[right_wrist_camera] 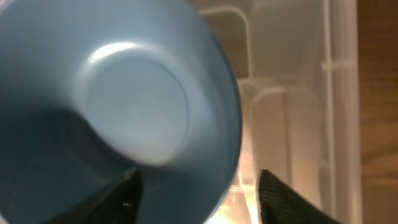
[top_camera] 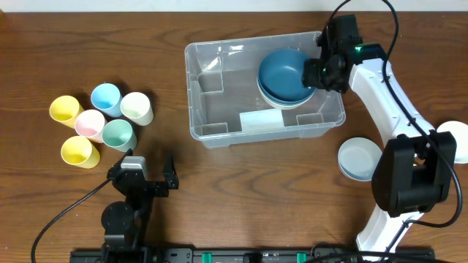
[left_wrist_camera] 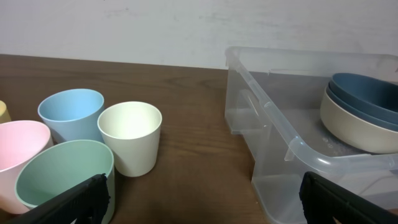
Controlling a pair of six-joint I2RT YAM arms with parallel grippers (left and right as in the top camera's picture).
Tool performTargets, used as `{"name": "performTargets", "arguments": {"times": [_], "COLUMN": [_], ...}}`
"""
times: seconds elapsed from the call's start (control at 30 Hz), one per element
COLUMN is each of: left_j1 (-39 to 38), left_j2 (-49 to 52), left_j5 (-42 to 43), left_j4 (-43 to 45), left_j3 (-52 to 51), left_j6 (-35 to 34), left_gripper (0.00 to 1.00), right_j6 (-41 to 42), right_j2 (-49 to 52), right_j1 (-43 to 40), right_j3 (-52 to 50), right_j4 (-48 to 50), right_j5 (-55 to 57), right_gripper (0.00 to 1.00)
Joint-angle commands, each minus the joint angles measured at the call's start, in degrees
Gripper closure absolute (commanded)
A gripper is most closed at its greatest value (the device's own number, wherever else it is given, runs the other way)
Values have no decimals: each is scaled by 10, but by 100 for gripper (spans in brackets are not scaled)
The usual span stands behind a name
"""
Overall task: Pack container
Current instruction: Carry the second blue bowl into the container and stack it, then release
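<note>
The clear container (top_camera: 219, 135) stands in the middle of the table. In its right end lies a stack of bowls, with a dark blue bowl (top_camera: 287, 71) on top and a cream bowl (left_wrist_camera: 354, 127) under it. My right gripper (top_camera: 318, 73) hangs over the blue bowl's right rim. In the right wrist view its jaws are open, astride the blue bowl's (right_wrist_camera: 124, 106) rim, with a gap between the rim and the right finger (right_wrist_camera: 280, 199). My left gripper (top_camera: 144, 175) rests open near the front left, holding nothing, its fingers (left_wrist_camera: 81, 199) wide apart.
Several cups cluster at the left: yellow (top_camera: 64, 109), blue (top_camera: 106, 96), white (top_camera: 137, 107), pink (top_camera: 90, 124), green (top_camera: 118, 134) and a second yellow (top_camera: 79, 151). A white bowl (top_camera: 360, 158) sits on the table right of the container, another (top_camera: 457, 139) at the right edge.
</note>
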Motion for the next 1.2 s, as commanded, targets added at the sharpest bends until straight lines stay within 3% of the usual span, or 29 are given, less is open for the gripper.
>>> {"name": "performTargets", "arguments": {"times": [0.0,0.23,0.33,1.17], "left_j1": [3,3,3,3], "left_j2": [-3,-3,-3,-3], "left_j5": [7,7,7,7], "left_j4": [-17,-17,-17,-17], "left_j3": [-9,-9,-9,-9], "left_j6": [5,5,6,5], "left_gripper": [2,2,2,2], "right_j6": [-4,-4,-4,-17], "right_j2": [7,7,6,-74], "right_j1": [1,1,1,38], "right_j3": [-4,-4,-4,-4], "right_j4": [-12,-42,-64,-214], "right_j5": [-3,-18,-18,50], "right_gripper": [50,86,97,99]}}
